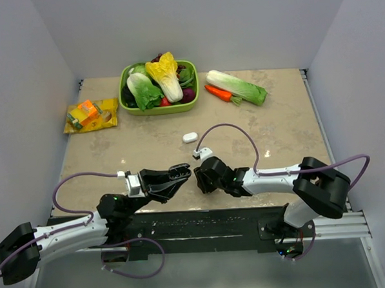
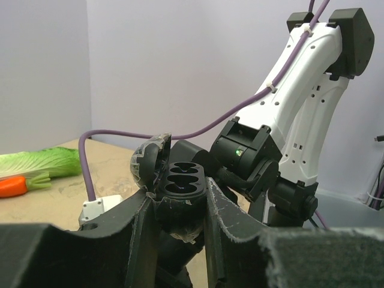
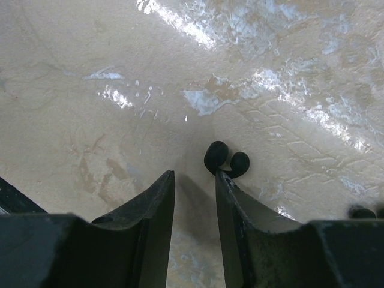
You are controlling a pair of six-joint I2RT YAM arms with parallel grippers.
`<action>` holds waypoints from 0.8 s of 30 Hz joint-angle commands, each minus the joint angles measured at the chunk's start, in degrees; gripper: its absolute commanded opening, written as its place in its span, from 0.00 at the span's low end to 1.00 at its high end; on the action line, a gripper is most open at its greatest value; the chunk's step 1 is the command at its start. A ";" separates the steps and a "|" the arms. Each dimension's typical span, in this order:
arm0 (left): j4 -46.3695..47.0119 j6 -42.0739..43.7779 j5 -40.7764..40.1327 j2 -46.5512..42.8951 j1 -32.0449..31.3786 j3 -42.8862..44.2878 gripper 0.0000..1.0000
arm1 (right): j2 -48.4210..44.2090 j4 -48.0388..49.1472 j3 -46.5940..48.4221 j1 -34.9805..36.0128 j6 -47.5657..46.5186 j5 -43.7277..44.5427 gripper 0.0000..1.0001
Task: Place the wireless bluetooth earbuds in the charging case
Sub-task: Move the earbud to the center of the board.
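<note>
The earbuds (image 3: 225, 161) lay apart on the table (image 3: 90, 120), the nearer one as two black lobes touching each other. To grasp one well, the right gripper (image 3: 193, 175) probably needed to shift sideways until one bud sat between its fingers, then close gently so the bud would not squirt away. Its jaws stood partly apart and empty, with one fingertip touching the nearer bud. The left gripper (image 2: 178, 195) was clenched on the open charging case (image 2: 180, 180).

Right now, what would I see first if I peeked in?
The green bowl piled with leafy vegetables at the far side of the table jumps out. Nearer, the left gripper holds the open charging case, and two tiny black earbuds lie by the open right gripper.
</note>
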 commanded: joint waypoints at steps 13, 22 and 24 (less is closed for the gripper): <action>1.35 0.05 -1.37 -0.55 -0.39 -6.17 0.00 | -4.80 0.39 2.40 -1.24 -2.50 3.63 0.44; 1.70 -0.30 -1.02 -0.46 -0.39 -6.17 0.00 | -5.43 -1.29 1.26 -2.47 -1.89 5.83 0.10; 1.18 -0.39 -1.19 -0.90 -0.39 -6.34 0.00 | -5.51 0.29 -0.06 -2.47 -1.37 4.95 0.00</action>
